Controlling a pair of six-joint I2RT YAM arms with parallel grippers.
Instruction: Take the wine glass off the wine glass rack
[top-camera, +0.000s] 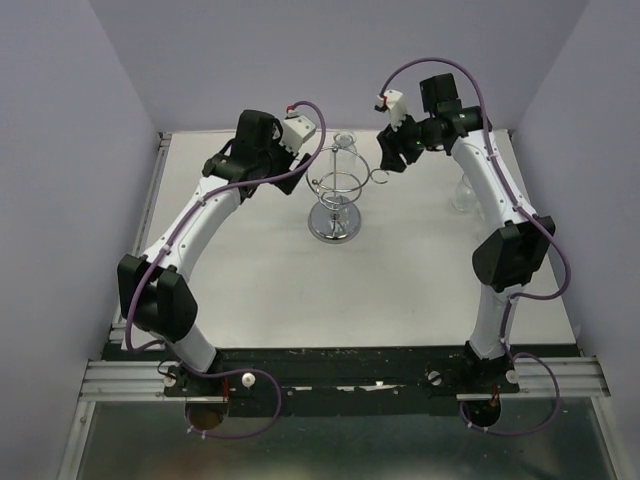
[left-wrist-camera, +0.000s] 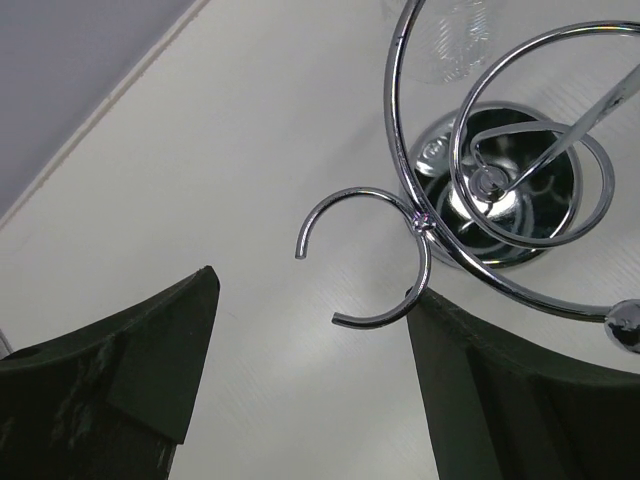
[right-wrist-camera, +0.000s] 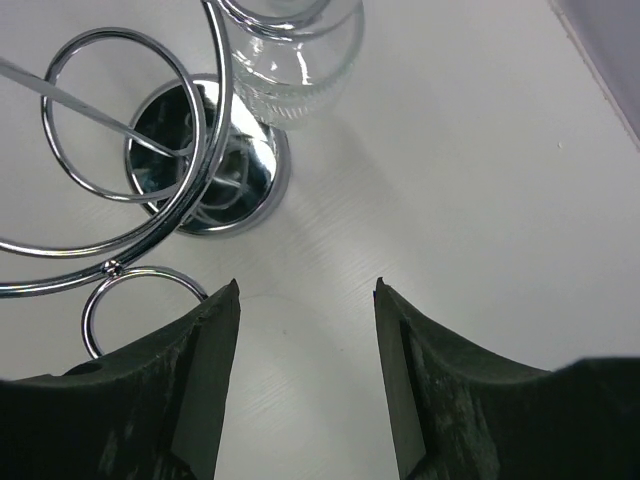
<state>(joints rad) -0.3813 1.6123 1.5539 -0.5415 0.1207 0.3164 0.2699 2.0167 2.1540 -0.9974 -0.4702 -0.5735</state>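
Hanging on wine glass rack (right-wrist-camera: 262, 195): wine glass (right-wrist-camera: 292, 80) | right tool (right-wrist-camera: 307, 300) near, apart

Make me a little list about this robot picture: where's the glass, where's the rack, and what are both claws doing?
wine glass: hanging on the far side of the rack
wine glass rack: standing mid-table
left claw: open, empty, by a small rack loop
right claw: open, empty, near the glass
job done: not yet
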